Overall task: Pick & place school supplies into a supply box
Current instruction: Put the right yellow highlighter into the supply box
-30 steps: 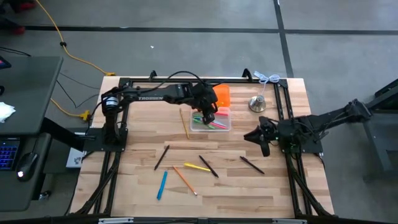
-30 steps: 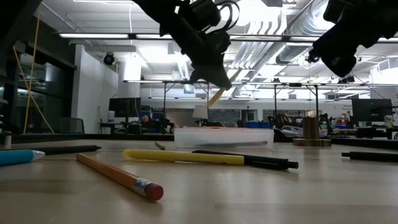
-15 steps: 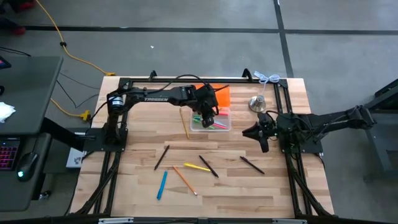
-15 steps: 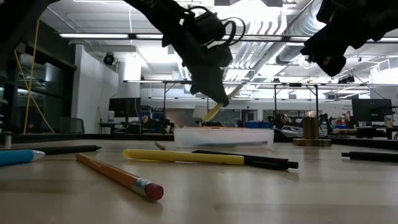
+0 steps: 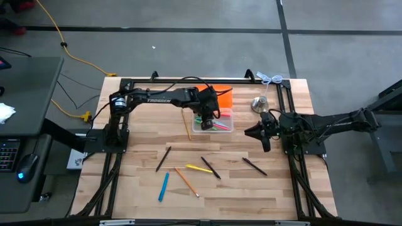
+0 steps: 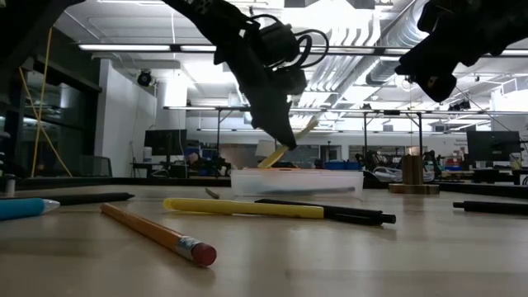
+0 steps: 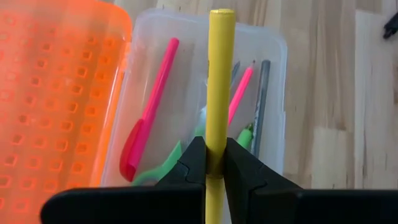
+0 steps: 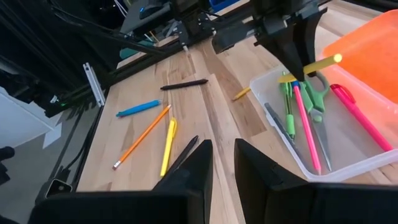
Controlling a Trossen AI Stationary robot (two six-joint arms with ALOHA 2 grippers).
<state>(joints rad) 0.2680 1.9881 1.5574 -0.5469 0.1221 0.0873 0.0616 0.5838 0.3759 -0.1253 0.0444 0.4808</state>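
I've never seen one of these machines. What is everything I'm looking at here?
Table: one, pale wood, under everything.
Supply box: one, clear, back middle.
Lid: one, orange, beside the box.
In box: two pink pens, green scissors, green pen, grey pen.
Loose on table: three black pens, yellow pen, blue pen, orange pencil, wooden pencil.
Bell-shaped object: one, silver, right of lid.
Left claw: shut on second yellow pen, above box.
Right claw: empty, slightly parted, right of box.

The worktop is showing pale, matt wood grain. The supply box is looking like clear, smooth plastic, its orange lid dimpled and glossy.
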